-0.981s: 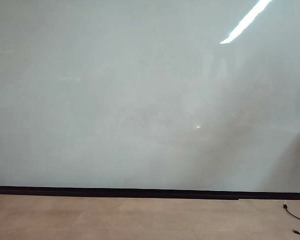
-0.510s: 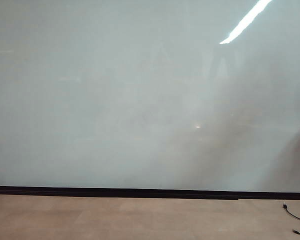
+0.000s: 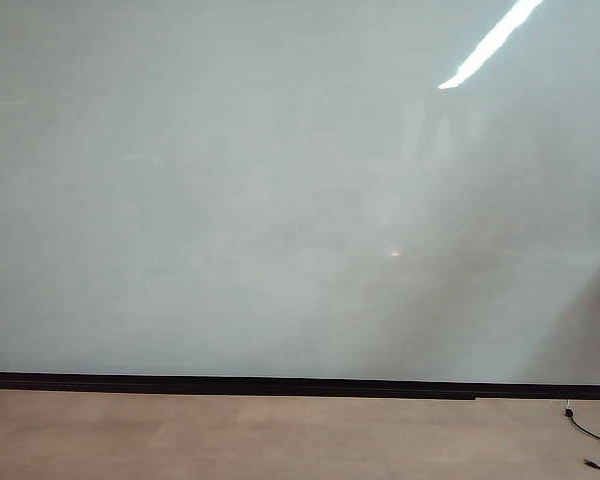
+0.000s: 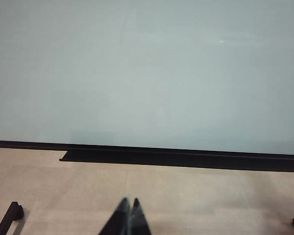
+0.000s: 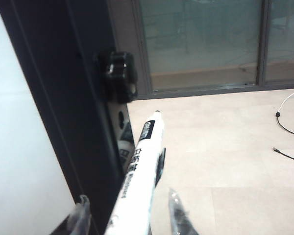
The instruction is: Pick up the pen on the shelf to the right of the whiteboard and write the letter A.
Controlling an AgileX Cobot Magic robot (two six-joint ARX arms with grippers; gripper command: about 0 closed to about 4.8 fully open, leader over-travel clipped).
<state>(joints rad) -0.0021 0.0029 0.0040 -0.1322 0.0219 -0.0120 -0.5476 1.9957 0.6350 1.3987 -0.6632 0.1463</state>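
Observation:
The whiteboard [image 3: 280, 200] fills the exterior view, with a black strip [image 3: 230, 384] along its bottom edge; neither gripper shows there. The letter A is not in view. In the right wrist view the pen [image 5: 139, 166], white with dark print, lies along the board's black side frame [image 5: 63, 98]. My right gripper [image 5: 126, 198] is open, one finger on each side of the pen's barrel with a gap on both sides. I cannot make out the shelf under the pen. My left gripper [image 4: 130, 201] is shut and empty, low over the floor in front of the whiteboard [image 4: 147, 73].
A black cable [image 3: 590, 430] lies on the beige floor at the lower right, and a cable [image 5: 286, 127] also shows in the right wrist view. A black bracket [image 5: 120, 71] sticks out from the side frame. Glass panels [image 5: 201, 44] stand beyond.

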